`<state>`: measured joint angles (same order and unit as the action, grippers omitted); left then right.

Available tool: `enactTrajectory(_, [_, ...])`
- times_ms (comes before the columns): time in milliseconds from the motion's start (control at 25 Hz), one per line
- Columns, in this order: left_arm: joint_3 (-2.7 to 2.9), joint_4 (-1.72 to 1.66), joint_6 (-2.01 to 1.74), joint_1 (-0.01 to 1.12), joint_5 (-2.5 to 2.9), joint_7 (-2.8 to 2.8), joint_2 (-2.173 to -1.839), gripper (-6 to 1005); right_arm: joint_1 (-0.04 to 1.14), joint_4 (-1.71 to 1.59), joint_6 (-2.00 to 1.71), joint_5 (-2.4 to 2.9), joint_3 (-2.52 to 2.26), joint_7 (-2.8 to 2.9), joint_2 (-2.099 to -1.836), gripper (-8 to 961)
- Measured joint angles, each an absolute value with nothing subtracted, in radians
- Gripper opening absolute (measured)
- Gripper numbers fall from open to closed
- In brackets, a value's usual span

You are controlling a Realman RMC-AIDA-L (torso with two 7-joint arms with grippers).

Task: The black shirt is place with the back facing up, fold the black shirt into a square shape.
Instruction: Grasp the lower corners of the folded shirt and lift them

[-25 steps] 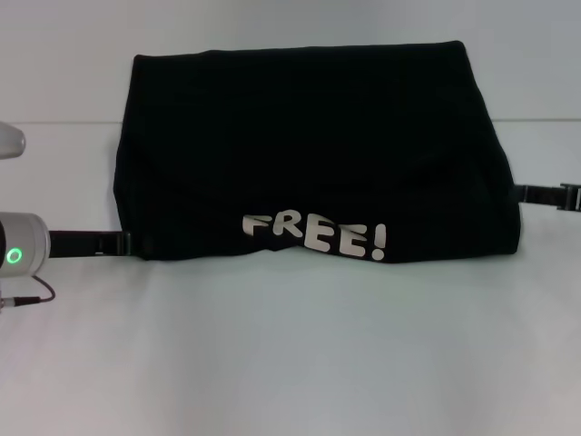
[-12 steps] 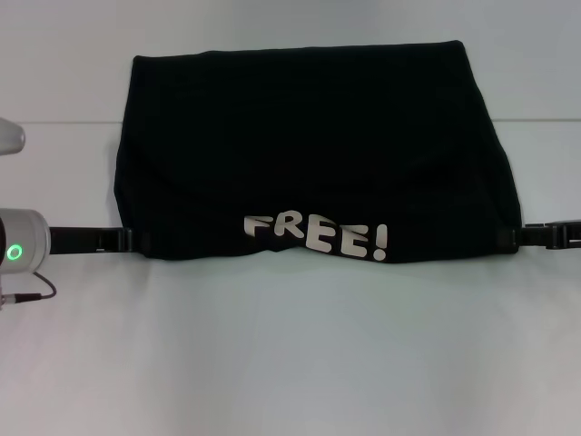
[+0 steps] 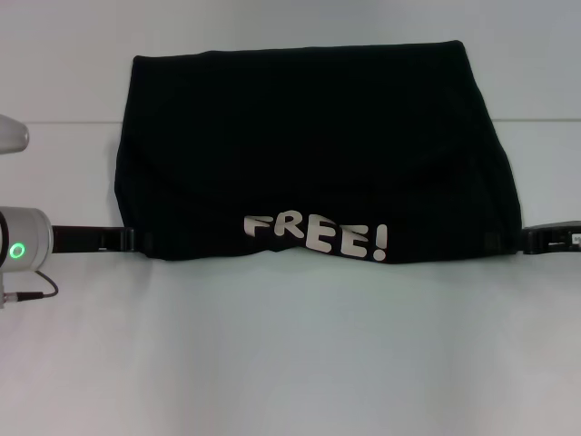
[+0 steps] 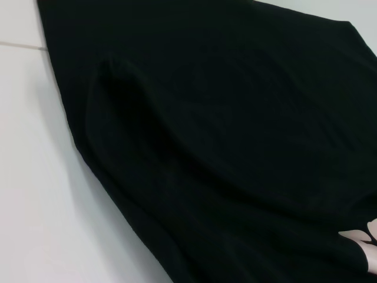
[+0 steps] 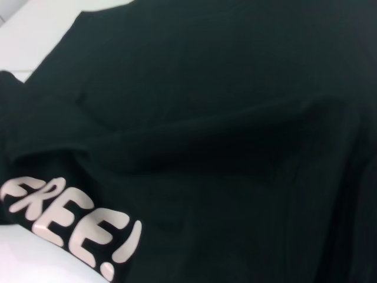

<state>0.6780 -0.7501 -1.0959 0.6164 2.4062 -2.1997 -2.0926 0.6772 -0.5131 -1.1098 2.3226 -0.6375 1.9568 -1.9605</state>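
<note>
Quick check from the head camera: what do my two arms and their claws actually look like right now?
The left arm ends in a silver-grey cylindrical wrist with a glowing green ring light and a thin dark cable looping below it. Its left claw is a slim black bar reaching to the black shirt. The right claw is likewise black and slim, with a small pale label on its body.

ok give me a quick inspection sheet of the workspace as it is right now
surface: plain white table, bare in front of the shirt
job's things: black shirt folded into a wide block, white FREE! print showing at its near edge
clutter: nothing seen
grippers: left claw low at the shirt's near left corner; right claw low at its near right corner
cables: thin dark cable under the left arm's wrist
surroundings: more white table top beyond a seam
</note>
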Motion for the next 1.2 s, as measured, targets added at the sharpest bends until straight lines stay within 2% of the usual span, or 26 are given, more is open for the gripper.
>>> enactTrajectory(80, [0.678,-0.750,-1.095,0.617,2.406,-2.200,-2.092,0,0.678,-0.511,-1.083,2.322,-0.656,1.956,-1.971,629])
enactTrajectory(240, [0.680,-0.750,-1.095,0.617,2.407,-2.200,-2.091,-1,0.671,-0.518,-1.081,2.299,-0.648,1.935,-1.977,459])
enactTrajectory(520, [0.674,-0.754,-1.095,0.617,2.409,-2.199,-2.089,-1,0.663,-0.519,-1.102,2.279,-0.646,1.929,-1.966,178])
enactTrajectory(600, [0.673,-0.756,-1.098,0.617,2.411,-2.199,-2.088,-1,0.662,-0.519,-1.102,2.279,-0.645,1.929,-1.962,43])
enactTrajectory(1000, [0.610,-0.808,-1.165,0.599,2.492,-2.195,-2.077,0,0.632,-0.526,-1.168,2.278,-0.617,1.926,-1.924,43])
enactTrajectory(1200, [0.588,-0.826,-1.220,0.590,2.493,-2.174,-2.074,0,0.614,-0.529,-1.188,2.278,-0.616,1.924,-1.915,43])
